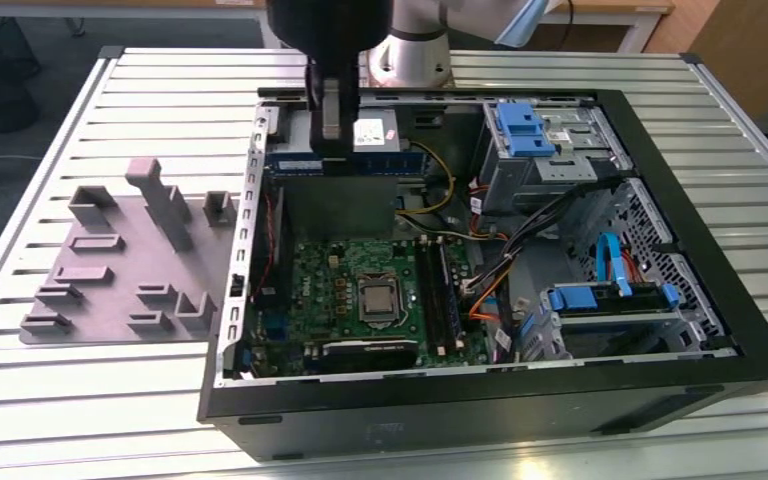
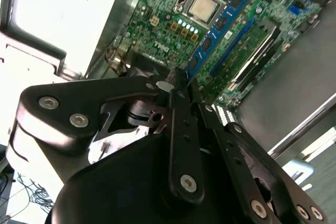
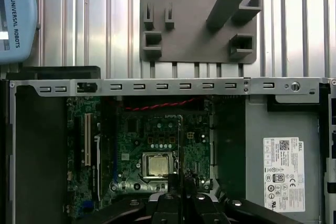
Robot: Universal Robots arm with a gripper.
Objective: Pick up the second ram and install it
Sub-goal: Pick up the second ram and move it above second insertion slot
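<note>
We see the gripper [image 2: 177,80] clenched on the middle of the ram [image 2: 219,23]. It hangs inside the open case [image 1: 491,410], above the motherboard [image 1: 344,280].

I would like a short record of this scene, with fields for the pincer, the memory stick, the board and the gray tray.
pincer: shut on the memory stick
memory stick: blue with dark chips, held in the air above the board, not seated in a slot
board: green, lying flat inside the open computer case
gray tray: on the slatted table, beside the case at the exterior view's left
</note>
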